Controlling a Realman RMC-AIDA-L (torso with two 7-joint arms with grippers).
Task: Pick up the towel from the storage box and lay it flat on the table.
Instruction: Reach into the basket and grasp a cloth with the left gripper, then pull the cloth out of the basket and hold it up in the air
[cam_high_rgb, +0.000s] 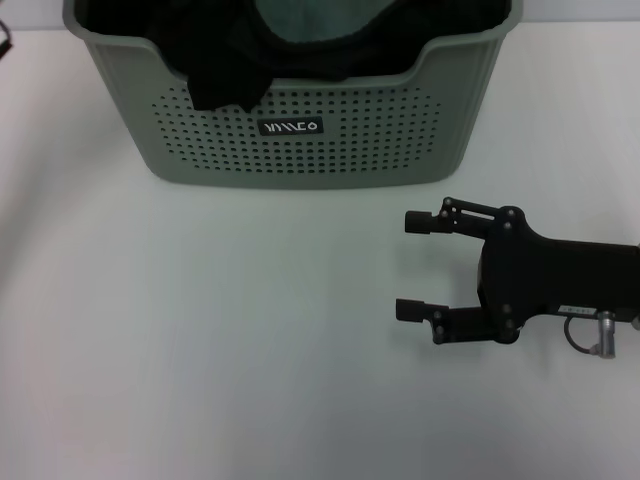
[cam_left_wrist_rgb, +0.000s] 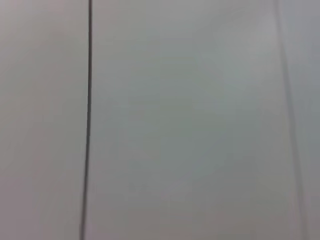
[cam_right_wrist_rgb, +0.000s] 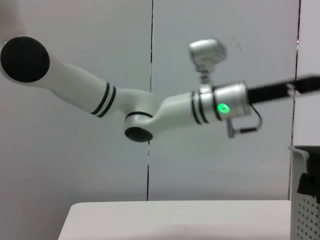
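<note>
Right pincer (cam_high_rgb: 412, 266) — shown with jaws spread wide and nothing held between them — is poised over the bare white worktop (cam_high_rgb: 200, 350), in front of and to the right of the storage box (cam_high_rgb: 300, 140). The box stands at the far edge, its labelled wall facing the robot. Dark cloth (cam_high_rgb: 230, 75) is draped over its scooped rim; a teal-grey cloth (cam_high_rgb: 300, 20) lies inside. No yellow face can be made out. The left arm (cam_right_wrist_rgb: 150, 112) is seen raised in the right wrist view, its pincer out of sight.
</note>
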